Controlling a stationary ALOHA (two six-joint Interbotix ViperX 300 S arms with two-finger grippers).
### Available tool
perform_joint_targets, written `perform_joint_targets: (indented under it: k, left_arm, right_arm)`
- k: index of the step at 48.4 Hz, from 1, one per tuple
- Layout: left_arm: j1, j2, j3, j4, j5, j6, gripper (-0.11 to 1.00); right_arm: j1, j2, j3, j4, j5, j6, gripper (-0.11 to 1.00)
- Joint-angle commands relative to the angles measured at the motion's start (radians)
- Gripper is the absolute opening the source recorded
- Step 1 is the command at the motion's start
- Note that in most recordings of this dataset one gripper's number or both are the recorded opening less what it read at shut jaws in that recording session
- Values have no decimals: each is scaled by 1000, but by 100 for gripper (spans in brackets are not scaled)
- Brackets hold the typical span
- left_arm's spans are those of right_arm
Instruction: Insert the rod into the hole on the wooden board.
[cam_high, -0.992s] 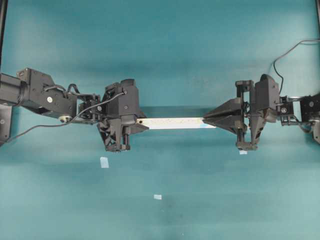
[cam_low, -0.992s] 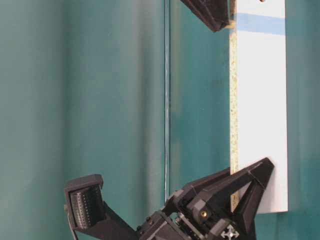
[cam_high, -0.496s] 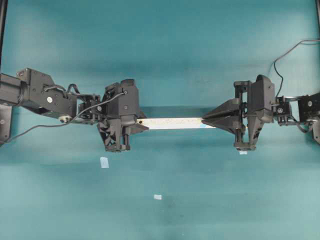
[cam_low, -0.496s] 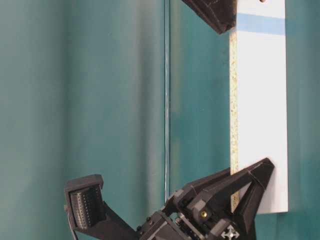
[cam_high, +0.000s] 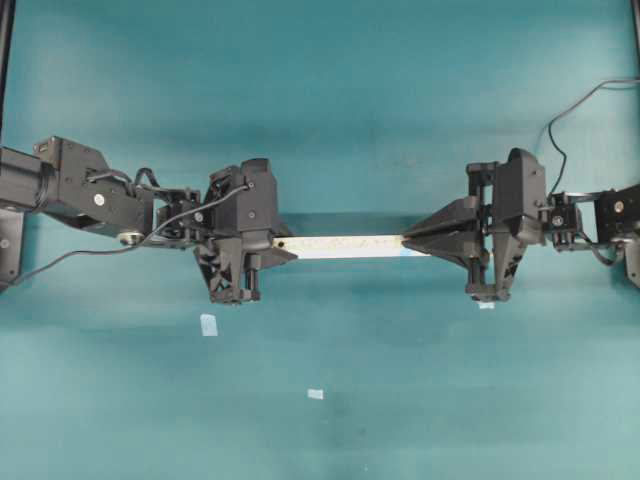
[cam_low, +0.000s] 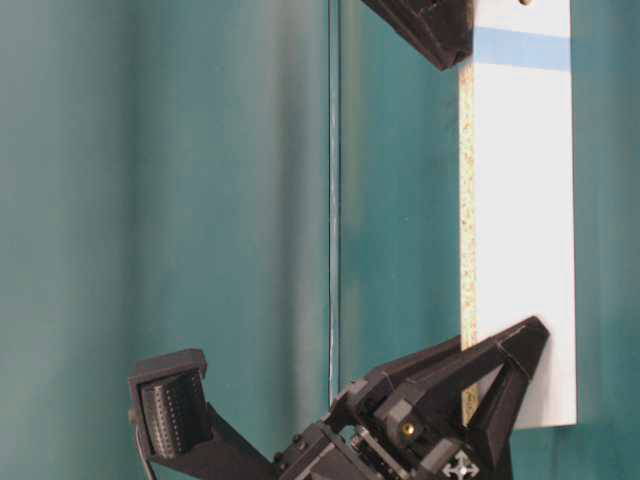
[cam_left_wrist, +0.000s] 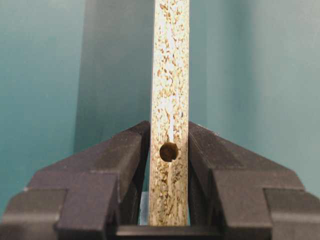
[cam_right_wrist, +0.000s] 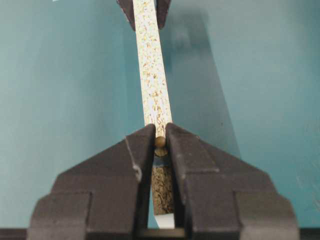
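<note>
Board-holding first: wooden board (cam_high: 345, 244) clamped at its left end by left pincer (cam_left_wrist: 169, 127), narrow speckled edge turned upward, long span carried level above tabletop (cam_high: 320, 100). Probably held so to present the edge to the other arm and to brace against a push. Plain unmarked hole (cam_left_wrist: 169, 151) sitting right between the left fingers, so not the target.

Right pincer (cam_right_wrist: 160, 131) clenched on the rod (cam_right_wrist: 160, 141), only the rod's round end showing between the fingertips, directly over the board's upper edge and just beside the light blue patch (cam_right_wrist: 160, 161). Marked hole itself hidden under pincer and rod; impossible to say whether the rod has entered or merely touches the edge. Judged as the alignment or early seating step.

Edges and room: upper edge barely wider than the rod, so little margin sideways before slipping off either long side. Right fingers closed together on the rod, above the board's upper edge. Far end of board unsupported beyond the right pincer. Open tabletop all round; two small tape squares (cam_high: 208, 323) well apart from the work.
</note>
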Motion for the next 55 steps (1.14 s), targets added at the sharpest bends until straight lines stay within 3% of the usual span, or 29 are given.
perform_joint_targets:
  k: [1, 9, 17, 19, 48, 51, 55]
  left_arm:
    - [-6, -17, -12, 2, -3, -9, 33]
    - [-6, -17, -12, 0, -5, -9, 33]
    - [-8, -15, -12, 2, -3, -9, 33]
    - [-6, -15, -12, 2, -3, -9, 33]
    - [-9, -15, -11, 2, -2, -8, 33]
    - [-8, -15, -14, 2, 2, -6, 40]
    - [-9, -17, -17, 2, 14, -6, 64]
  right_arm:
    - [3, -5, -11, -2, 17, 2, 11]
    - [2, -18, -25, -2, 72, 0, 13]
    - [2, -48, -37, -3, 121, -11, 52]
    - [3, -58, -37, -3, 124, -12, 58]
    - [2, -146, -43, -3, 156, -14, 60]
    - [3, -146, -46, -3, 156, -14, 60]
    - [2, -146, -49, -5, 156, -14, 60]
